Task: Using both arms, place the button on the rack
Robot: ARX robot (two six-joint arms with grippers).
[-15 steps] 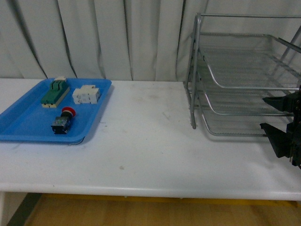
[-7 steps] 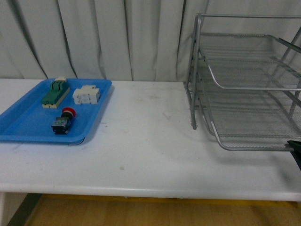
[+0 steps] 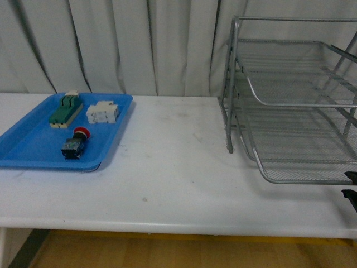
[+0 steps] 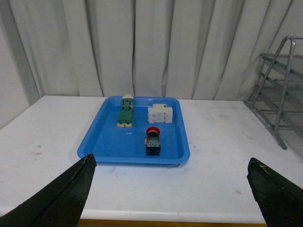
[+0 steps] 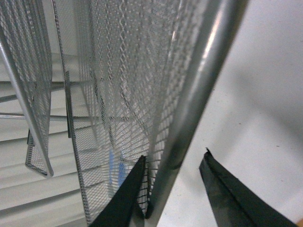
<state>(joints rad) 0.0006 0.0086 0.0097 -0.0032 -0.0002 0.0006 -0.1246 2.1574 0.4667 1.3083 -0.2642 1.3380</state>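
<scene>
The button (image 3: 75, 143), red cap on a black and blue body, lies in the flat blue tray (image 3: 25, 149) at the left; it also shows in the left wrist view (image 4: 152, 141). The silver wire-mesh rack (image 3: 290, 72) stands at the right with its bottom tier slid forward. My left gripper (image 4: 170, 159) is open and empty, hanging back over the table's near edge, facing the tray. My right gripper (image 3: 350, 190) is open at the far right. In the right wrist view its jaws stand either side of the bottom tier's front tube (image 5: 201, 75) without closing on it.
A green and cream switch (image 3: 65, 110) and a white block (image 3: 102, 113) lie in the blue tray behind the button. The white table (image 3: 167, 173) runs between tray and rack. Curtains hang behind. The rack's frame also shows in the left wrist view (image 4: 286, 113).
The rack's bottom tier has slid forward toward the table's front edge. My right gripper has moved with it, down and right to the frame's edge. Tray and button have not moved.
</scene>
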